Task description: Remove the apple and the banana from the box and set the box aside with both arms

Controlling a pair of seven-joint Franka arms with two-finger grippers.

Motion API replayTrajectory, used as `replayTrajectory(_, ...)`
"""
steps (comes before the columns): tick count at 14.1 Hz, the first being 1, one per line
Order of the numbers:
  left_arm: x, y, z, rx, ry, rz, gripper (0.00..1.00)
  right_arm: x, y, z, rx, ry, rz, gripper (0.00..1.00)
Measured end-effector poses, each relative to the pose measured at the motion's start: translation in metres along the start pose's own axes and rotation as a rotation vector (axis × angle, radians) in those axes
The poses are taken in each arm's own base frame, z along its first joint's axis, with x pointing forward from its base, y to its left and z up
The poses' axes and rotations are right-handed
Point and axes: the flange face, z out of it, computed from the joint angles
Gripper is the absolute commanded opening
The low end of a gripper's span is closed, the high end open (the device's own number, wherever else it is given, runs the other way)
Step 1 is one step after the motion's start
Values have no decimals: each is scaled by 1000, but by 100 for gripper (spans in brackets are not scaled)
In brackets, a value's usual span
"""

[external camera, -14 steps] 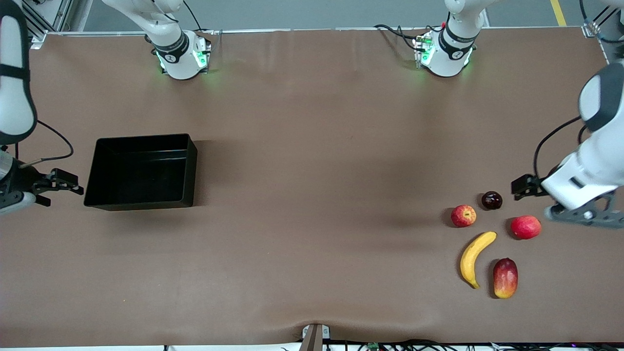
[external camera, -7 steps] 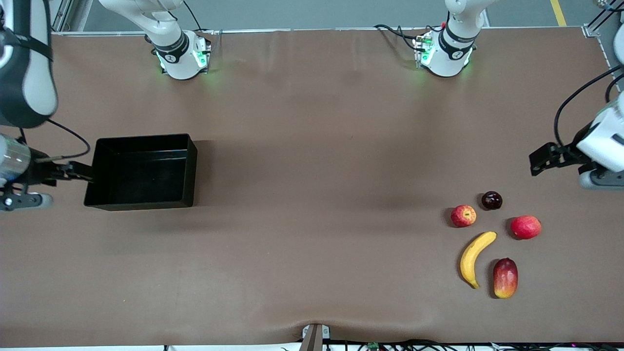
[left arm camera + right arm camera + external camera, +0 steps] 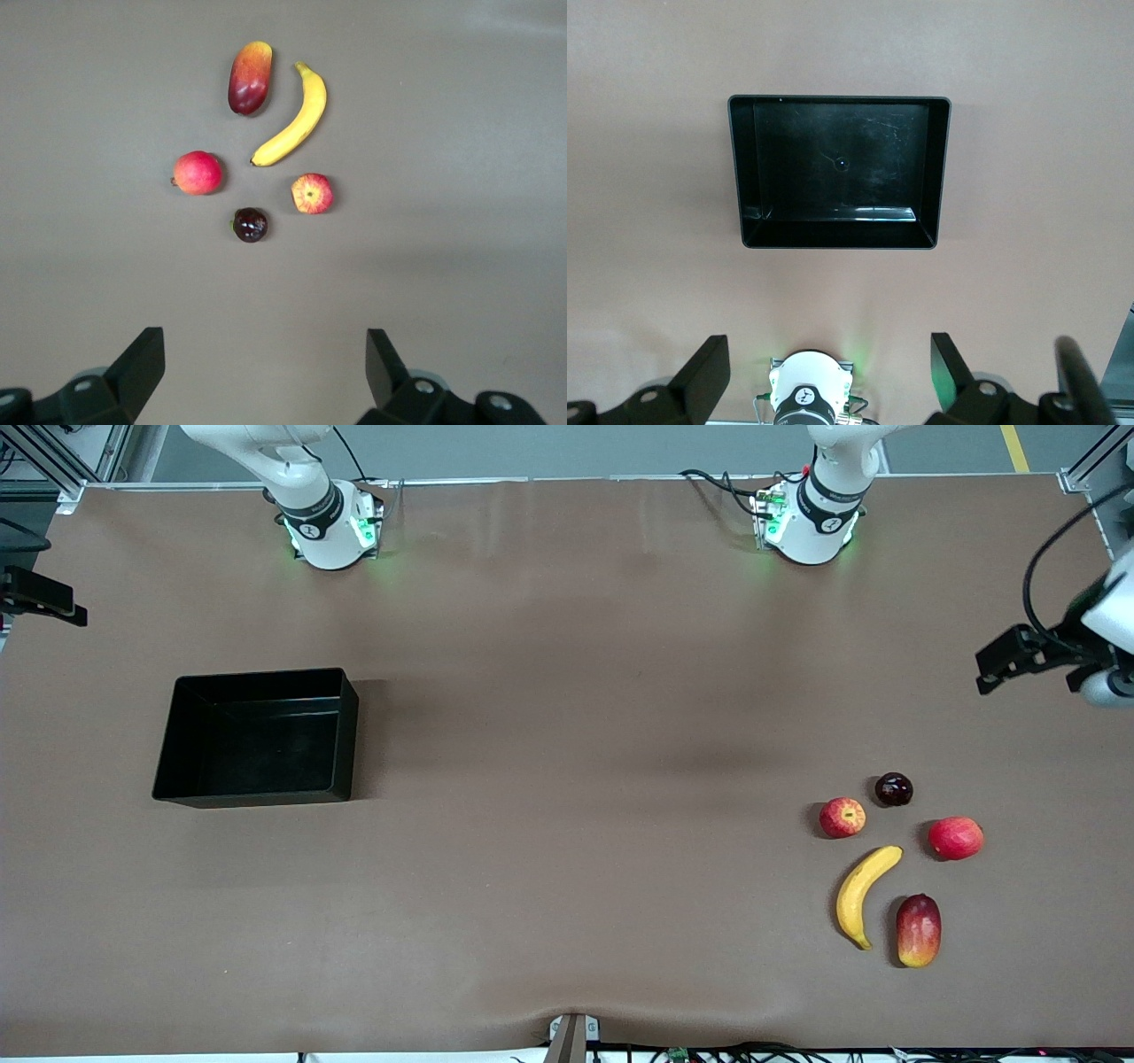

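Both pincers spread: left pincer (image 3: 264, 372) above the banana (image 3: 862, 895), right pincer (image 3: 830, 376) above the box (image 3: 257, 737)

Wide bare stretch of brown table cloth (image 3: 576, 735) between glossy black open-top bin (image 3: 257, 735) and fruit cluster. Clustered near left arm's end: small red-yellow apple (image 3: 842, 817), dark maroon plum (image 3: 893, 789), plain red round fruit (image 3: 955, 838), curved yellow banana (image 3: 864, 895), oblong red-and-yellow mango (image 3: 918, 930). Narrow gaps between fruits, none touching; banana and mango just beside each other. Nothing inside bin; open from above.
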Motion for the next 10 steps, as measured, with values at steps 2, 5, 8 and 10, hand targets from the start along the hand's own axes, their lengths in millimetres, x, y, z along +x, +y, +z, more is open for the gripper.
replayTrajectory(2,-5,15,-3,9,0,12,100,9,-14,0,-11,28,-16,100)
replayTrajectory(5,-12,19,0,20,-11,17,100,8,-18,-16,-27,151,-21,100)
replayTrajectory(8,-33,14,-1,1,-7,7,100,-9,-9,-8,-23,211,-10,100)
replayTrajectory(10,-50,6,-5,-25,-5,-5,100,-17,-8,-9,-23,242,-10,100)
